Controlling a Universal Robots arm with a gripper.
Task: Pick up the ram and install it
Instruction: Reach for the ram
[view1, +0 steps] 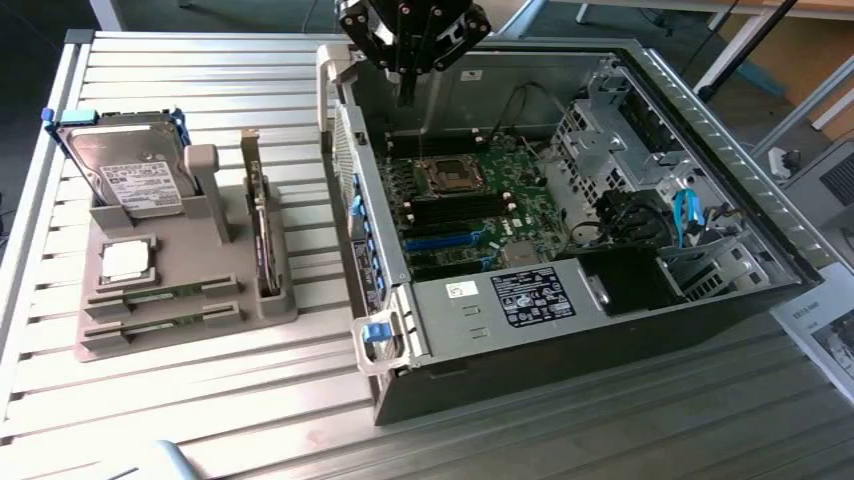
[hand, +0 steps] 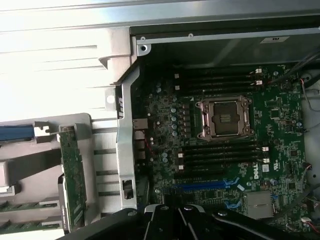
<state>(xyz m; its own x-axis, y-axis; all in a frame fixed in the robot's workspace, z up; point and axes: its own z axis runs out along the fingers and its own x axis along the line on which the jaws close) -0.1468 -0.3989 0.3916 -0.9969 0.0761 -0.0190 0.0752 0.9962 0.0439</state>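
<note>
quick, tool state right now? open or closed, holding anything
tool: closed, nothing visibly held, hovering over the open computer case

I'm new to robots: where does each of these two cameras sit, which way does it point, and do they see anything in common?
Exterior view: off the arm, high up, looking down across the slatted table at the gray parts holder and the open computer case; the gripper hangs over the case.
Wrist view: on the arm's wrist, looking down into the case at the motherboard; the gripper shows.
Shared: the motherboard, its empty processor socket, the holder.
</note>
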